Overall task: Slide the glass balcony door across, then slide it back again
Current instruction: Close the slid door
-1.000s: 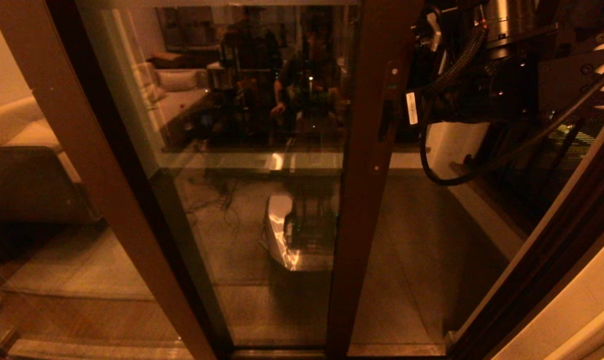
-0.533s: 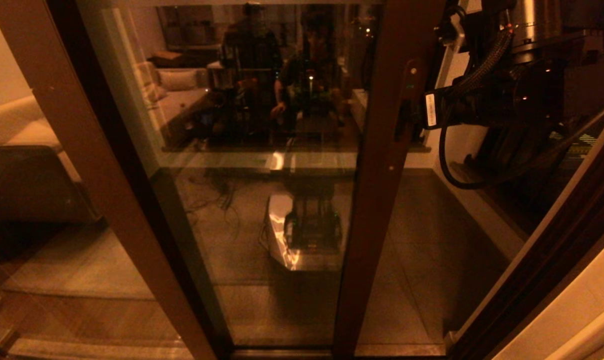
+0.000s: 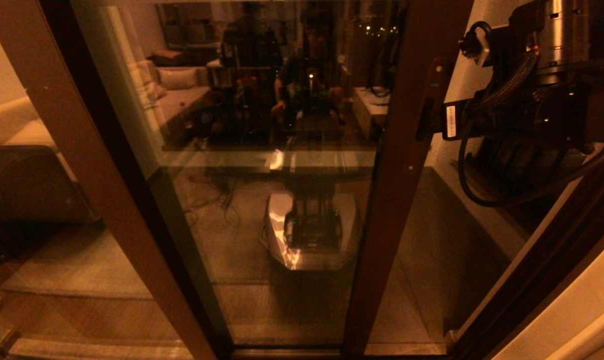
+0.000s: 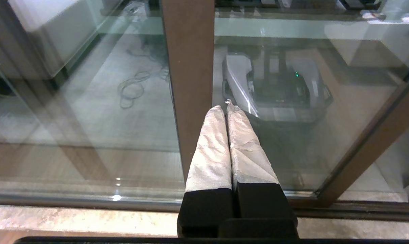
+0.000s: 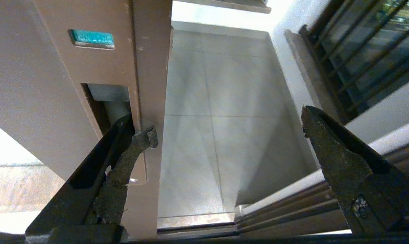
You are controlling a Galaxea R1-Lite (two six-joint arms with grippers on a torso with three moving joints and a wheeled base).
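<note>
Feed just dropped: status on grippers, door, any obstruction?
Right gripper open, one finger hooked in the handle recess of the glass balcony door. Left gripper shut, parked. Doorway gap shows nothing blocking.

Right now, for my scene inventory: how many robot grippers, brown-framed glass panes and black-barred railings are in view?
Robot grippers: 2 (left gripper, right gripper)
Brown-framed glass panes: 2 (glass balcony door with handle plate, handle-less pane)
Black-barred railing: 1
Total: 5

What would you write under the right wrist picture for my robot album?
Right gripper open, one finger hooked in the handle recess of the glass balcony door, tiled balcony floor beyond.
</note>
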